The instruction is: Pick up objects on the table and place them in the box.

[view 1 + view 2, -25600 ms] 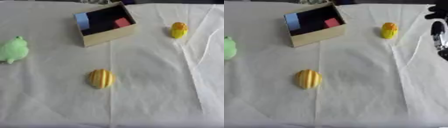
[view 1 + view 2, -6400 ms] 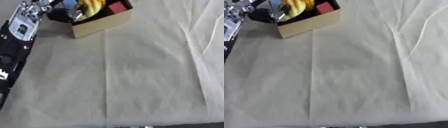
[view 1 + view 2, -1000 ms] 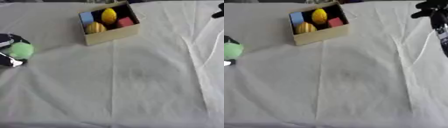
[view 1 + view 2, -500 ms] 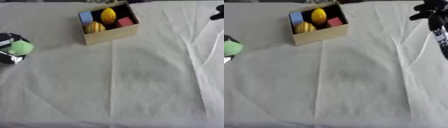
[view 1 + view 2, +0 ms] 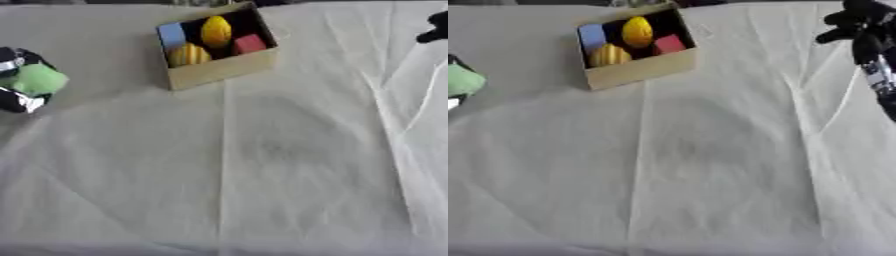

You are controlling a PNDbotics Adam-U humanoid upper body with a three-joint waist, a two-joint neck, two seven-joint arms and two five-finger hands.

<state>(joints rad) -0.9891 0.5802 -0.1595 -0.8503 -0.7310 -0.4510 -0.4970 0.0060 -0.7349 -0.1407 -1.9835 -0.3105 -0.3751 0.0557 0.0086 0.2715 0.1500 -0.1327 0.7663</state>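
Left eye view: left hand (image 5: 16, 85) clutches green toy (image 5: 37, 80).

My left hand (image 5: 16, 82) is cut off at the frame's left edge, and the green toy (image 5: 39, 80) it grips covers much of it. My right hand (image 5: 859, 22) runs off the top right corner; I can't read its fingers through the blur.

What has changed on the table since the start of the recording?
The striped yellow toy croissant and the yellow toy have left the cloth and now lie in the box. The left hand has taken hold of the green toy at the left edge. The blue block and red block remain in the box, and the right hand hangs idle at the upper right.
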